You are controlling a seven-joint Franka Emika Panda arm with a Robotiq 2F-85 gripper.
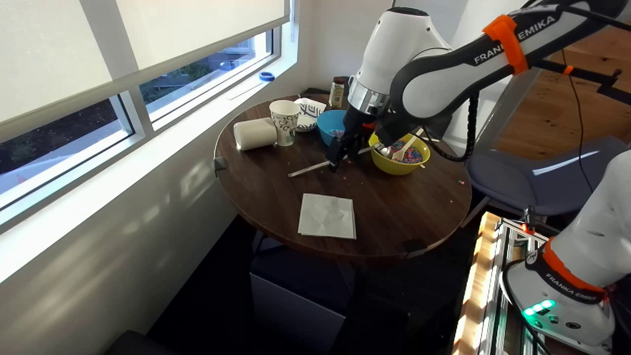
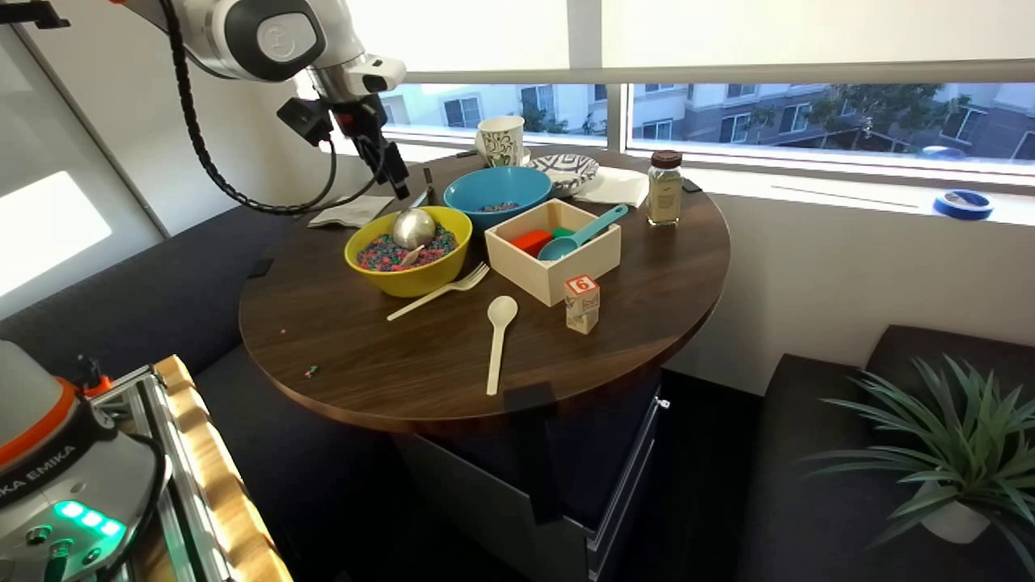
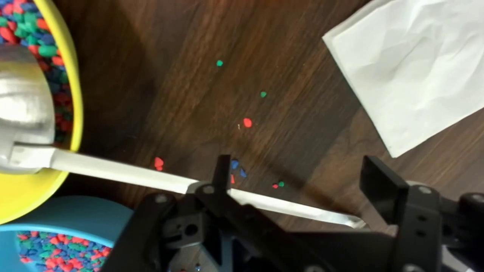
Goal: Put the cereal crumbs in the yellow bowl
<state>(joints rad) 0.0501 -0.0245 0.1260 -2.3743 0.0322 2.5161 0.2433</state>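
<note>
Hovering above the round dark-wood table (image 1: pixel 394 207), the black gripper (image 3: pixel 297 173) stands spread. Scattered red, green and blue crumbs (image 3: pixel 247 122) lie left of the square white paper napkin (image 3: pixel 416 68) in the wrist view. In an exterior view, the round yellow bowl (image 2: pixel 412 284) sits left of and nearer than the round blue bowl (image 2: pixel 511 183).

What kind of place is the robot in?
Probably a sitting nook, maybe in an office or home; I can't tell which. There's a round table, dark bench seating and a window.
</note>
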